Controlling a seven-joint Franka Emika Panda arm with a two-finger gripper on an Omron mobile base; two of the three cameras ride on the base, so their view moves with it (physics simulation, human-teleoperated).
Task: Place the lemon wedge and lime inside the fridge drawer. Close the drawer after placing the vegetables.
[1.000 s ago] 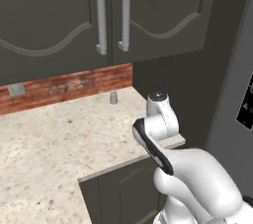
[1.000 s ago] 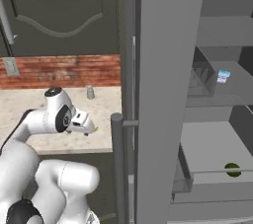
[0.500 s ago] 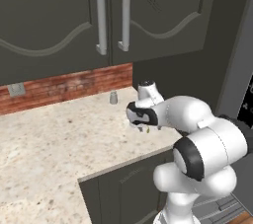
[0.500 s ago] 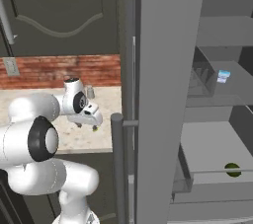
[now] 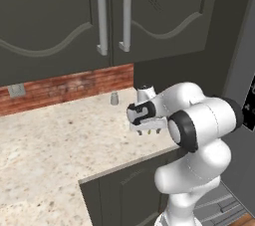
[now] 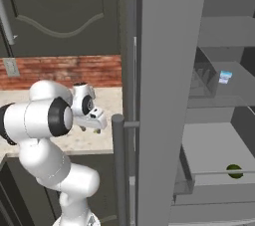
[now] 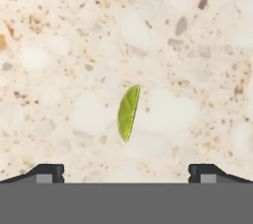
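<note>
In the hand view the lemon wedge, a tiny yellow-green sliver, lies on the speckled beige counter, straight below my gripper. The two dark fingertips stand wide apart with nothing between them, so the gripper is open. From the left base view the gripper points down over the counter's right end. In the right base view the gripper hangs left of the fridge. The lime, a dark green ball, rests inside the pulled-out grey fridge drawer.
A small grey shaker stands by the brick backsplash. Dark wall cabinets hang above the counter. The open fridge door with its bar handle stands between my arm and the fridge shelves.
The arm's elbow has swung up and around, while the hand has shifted only a little over the counter's right end and points down. The gripper has stayed open. The lime has not moved.
</note>
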